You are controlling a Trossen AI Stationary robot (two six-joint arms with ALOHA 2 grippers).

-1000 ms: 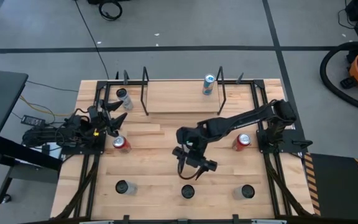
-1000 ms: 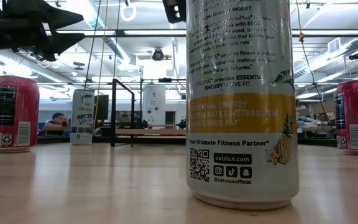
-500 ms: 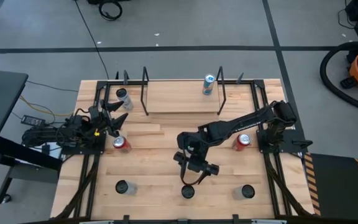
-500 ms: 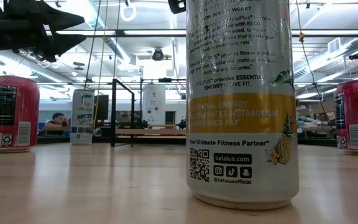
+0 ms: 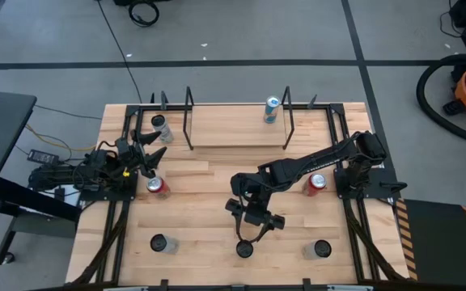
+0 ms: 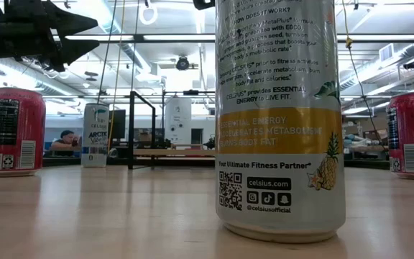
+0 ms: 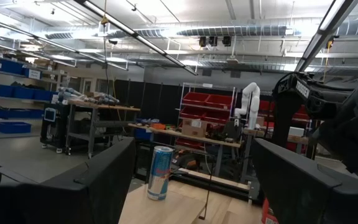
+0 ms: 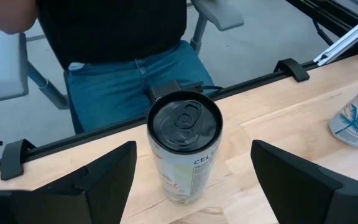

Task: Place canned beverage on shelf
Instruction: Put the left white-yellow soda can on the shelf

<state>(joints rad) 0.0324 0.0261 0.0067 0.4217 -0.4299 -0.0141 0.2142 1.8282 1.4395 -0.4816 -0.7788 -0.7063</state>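
A tall silver and yellow canned beverage (image 8: 185,146) with a black top stands upright at the middle of the table's near edge (image 5: 243,249), and it fills the low view (image 6: 279,122). My right gripper (image 5: 254,228) hovers open just above and to the far side of it and touches nothing. Its two fingers (image 8: 104,180) show on either side of the can in the right wrist view. The shelf (image 5: 237,128) stands at the far edge, with a blue can (image 5: 272,109) upright by its right frame. My left gripper (image 5: 148,149) waits open at the table's left.
Red cans stand at the left (image 5: 158,187) and the right (image 5: 316,183). Silver cans stand at near left (image 5: 159,242), near right (image 5: 322,249) and far left (image 5: 161,125). A seated person (image 8: 129,56) is just beyond the near edge.
My right gripper has shifted a little toward the table's near edge, closer to the can in the front middle, and stays open. The cans have not moved.
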